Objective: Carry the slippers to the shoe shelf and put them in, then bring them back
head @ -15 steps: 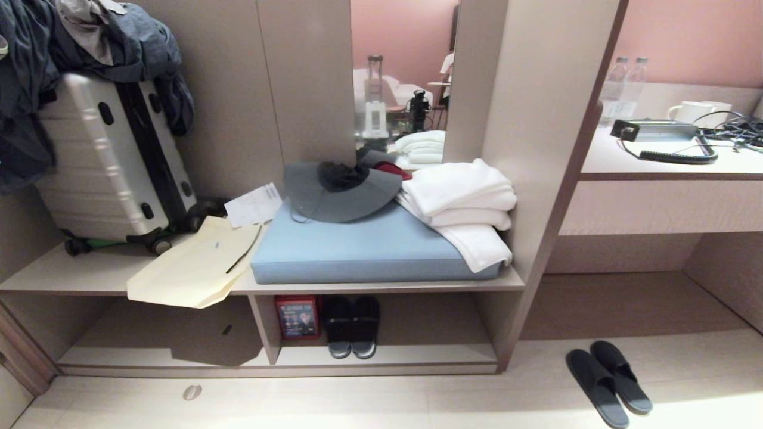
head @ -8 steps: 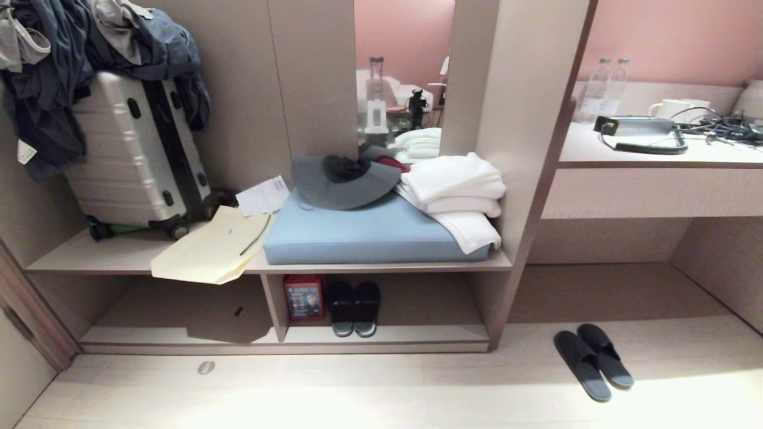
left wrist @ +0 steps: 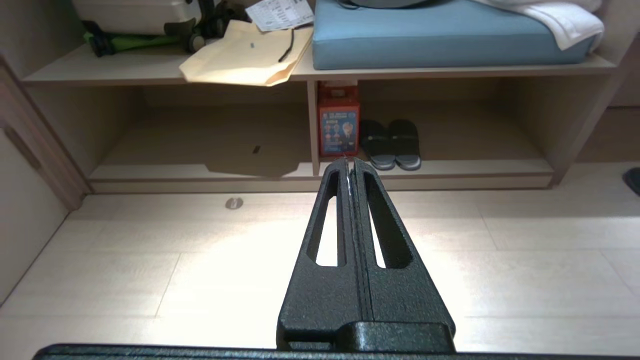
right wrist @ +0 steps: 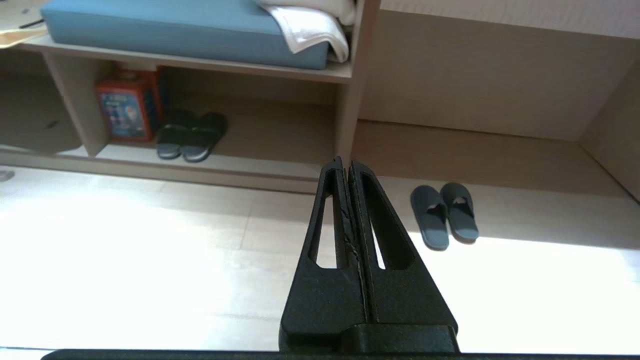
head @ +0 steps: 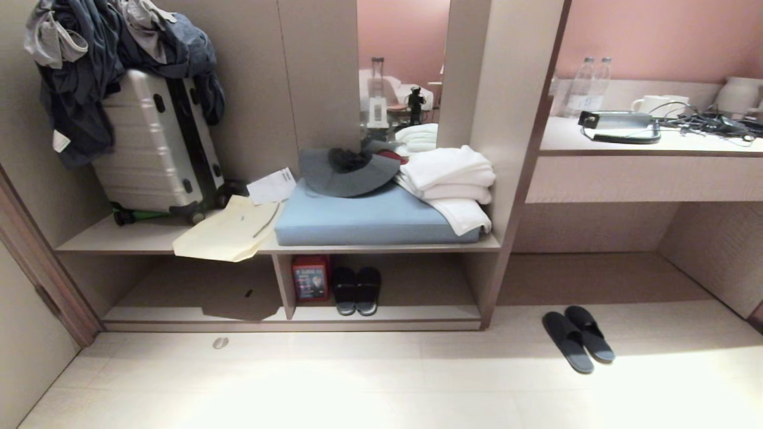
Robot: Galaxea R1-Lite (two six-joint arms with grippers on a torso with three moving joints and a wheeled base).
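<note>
The slippers [head: 577, 338], a dark grey pair with a lighter rim, lie side by side on the pale floor in front of the recess under the desk; the right wrist view shows the slippers [right wrist: 444, 216] too. The shoe shelf [head: 429, 310] is the low beige cubby under the bench, left of the slippers. Neither arm appears in the head view. My left gripper [left wrist: 348, 161] hangs shut and empty above the floor, pointing at the cubby divider. My right gripper [right wrist: 346, 162] is shut and empty, well short of the slippers and left of them.
Another dark pair [head: 356, 290] and a red box [head: 310, 277] stand in the shoe shelf. On the bench lie a blue cushion [head: 369, 220], white towels [head: 450, 179], a paper bag [head: 229, 232] and a suitcase [head: 155, 149]. A door frame [head: 42, 274] stands at far left.
The whole view has shifted: the unit and slippers look smaller and farther off, so the camera has backed away. Nothing in the scene has moved.
</note>
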